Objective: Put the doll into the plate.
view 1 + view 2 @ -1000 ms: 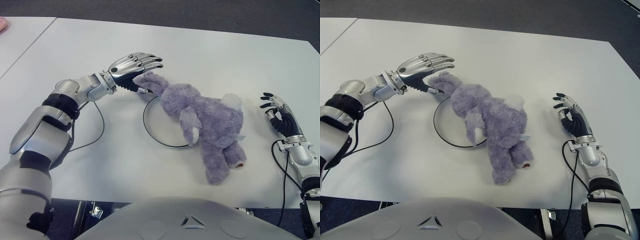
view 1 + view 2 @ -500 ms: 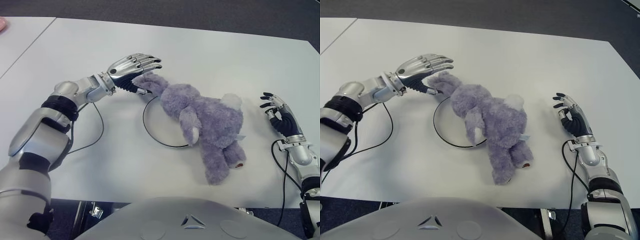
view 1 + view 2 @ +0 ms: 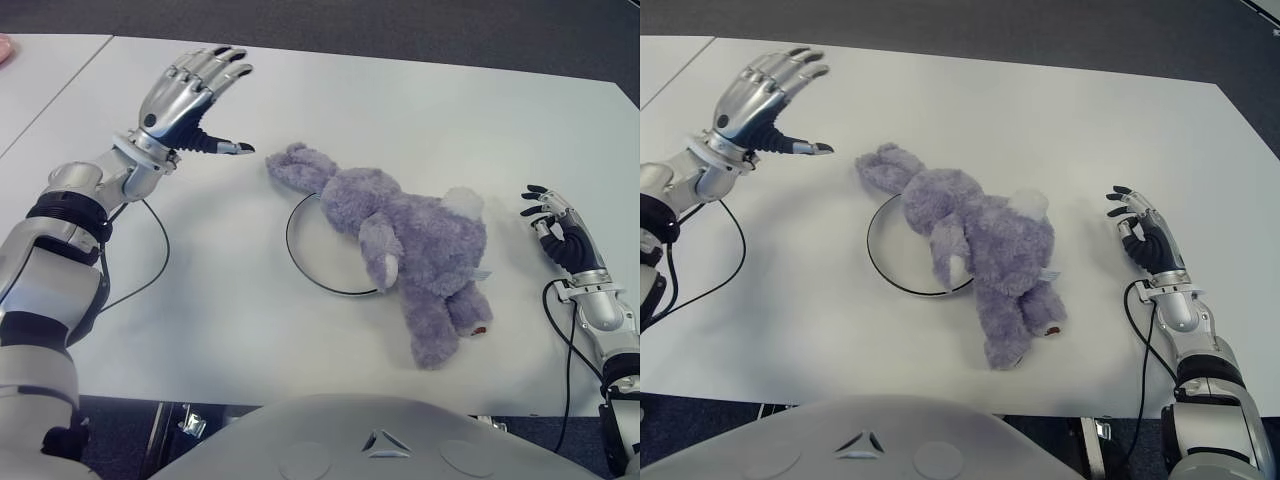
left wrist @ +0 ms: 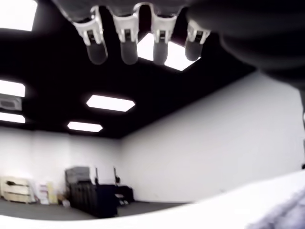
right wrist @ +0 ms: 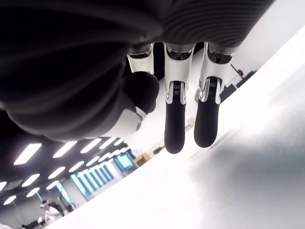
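A fluffy lavender-grey plush doll [image 3: 405, 255] lies sprawled on the white table [image 3: 420, 110], roughly in the middle of it. Under the doll's upper half sits the plate [image 3: 305, 262], a flat white disc outlined by a thin black rim, hard to tell from the tabletop apart from that dark ring. The doll's head and one arm cover the right part of the ring, while one limb reaches past the ring toward the far left. Its white-tipped ear or tail points toward the right, and its legs trail off the plate toward the near edge of the table, so the toy is only partly over the plate.

The silver left hand [image 3: 188, 92] is raised above the table, well to the left of the doll and clear of it, fingers [image 3: 222, 62] fanned wide and thumb stuck out, holding nothing. A thin black cable [image 3: 150, 262] loops across the table below its forearm.

The right hand [image 3: 560, 232] shows near the table's right edge, apart from the doll, its dark-tipped fingers loosely extended and empty.
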